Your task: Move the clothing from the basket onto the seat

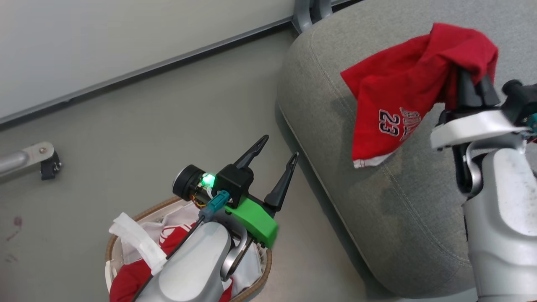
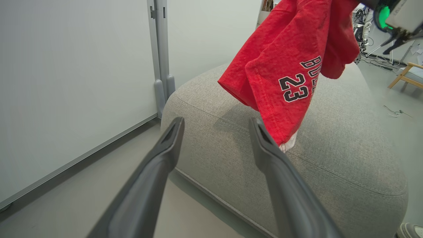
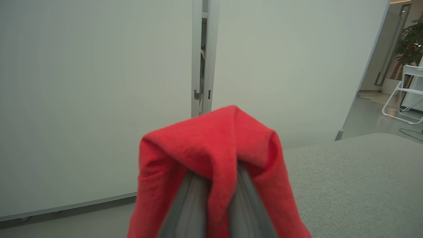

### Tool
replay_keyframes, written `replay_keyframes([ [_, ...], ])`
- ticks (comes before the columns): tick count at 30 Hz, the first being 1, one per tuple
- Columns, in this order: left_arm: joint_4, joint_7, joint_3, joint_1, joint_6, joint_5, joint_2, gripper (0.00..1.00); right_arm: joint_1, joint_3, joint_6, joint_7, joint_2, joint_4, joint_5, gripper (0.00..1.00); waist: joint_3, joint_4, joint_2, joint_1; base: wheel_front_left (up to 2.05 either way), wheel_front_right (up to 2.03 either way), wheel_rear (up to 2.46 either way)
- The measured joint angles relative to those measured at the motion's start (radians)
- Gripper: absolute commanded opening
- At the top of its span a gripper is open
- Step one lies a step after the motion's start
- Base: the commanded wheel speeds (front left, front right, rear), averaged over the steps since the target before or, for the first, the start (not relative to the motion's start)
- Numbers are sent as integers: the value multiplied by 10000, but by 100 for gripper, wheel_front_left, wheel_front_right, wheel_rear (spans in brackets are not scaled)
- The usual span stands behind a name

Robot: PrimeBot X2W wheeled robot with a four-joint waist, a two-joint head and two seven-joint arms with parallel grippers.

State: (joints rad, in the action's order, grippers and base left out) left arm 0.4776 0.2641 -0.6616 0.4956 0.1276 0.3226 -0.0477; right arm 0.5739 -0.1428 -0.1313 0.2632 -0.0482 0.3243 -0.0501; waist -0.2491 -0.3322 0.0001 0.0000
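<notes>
One red jersey point(image 1: 402, 96), number 23, hung from the right gripper point(image 1: 476, 86), whose jaws were clamped on a fold that draped over and hid the fingertips. It dangled over the grey seat point(image 1: 402, 197); whether its white hem touched was unclear. The left gripper point(image 1: 280, 147) hovered spread and empty over the floor between the seat and the basket point(image 1: 142, 213). Its forearm point(image 1: 193, 268) and the picture's edge cut off the red-and-white clothing point(image 1: 172, 233) inside.

Tips of the right claw point(image 1: 473, 79) buried under the red jersey point(image 1: 398, 84); lettering beside 23 folded, unreadable. Bottom edge chops the basket point(image 1: 110, 245), left forearm point(image 1: 197, 264) covering much of its clothing point(image 1: 126, 281).
</notes>
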Motion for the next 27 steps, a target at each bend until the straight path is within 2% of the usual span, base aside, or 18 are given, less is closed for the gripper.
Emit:
replay_keyframes([
  [3,-75,0,-81,287,0,-92,2,100,652,-669,0,0,-15,-15,117,0,-455,-40,0,0,0,0,0],
  [7,-221,0,-180,823,0,-274,-4,100,1901,-1390,0,0,-25,-113,857,0,-1149,37,0,0,0,0,0],
  [14,-462,0,-389,1708,0,-573,-111,100,4009,-2451,0,2,-907,230,1699,0,-2522,421,0,1,0,0,0],
  [21,-744,0,-357,2124,0,-926,-259,100,5027,-3478,0,2,-1546,1404,2127,0,-3887,934,0,1,0,0,0],
  [27,-826,0,-13,2121,-4,-980,-389,100,5024,-3850,0,0,-1432,2249,2685,0,-4952,1254,0,2,0,0,0],
])
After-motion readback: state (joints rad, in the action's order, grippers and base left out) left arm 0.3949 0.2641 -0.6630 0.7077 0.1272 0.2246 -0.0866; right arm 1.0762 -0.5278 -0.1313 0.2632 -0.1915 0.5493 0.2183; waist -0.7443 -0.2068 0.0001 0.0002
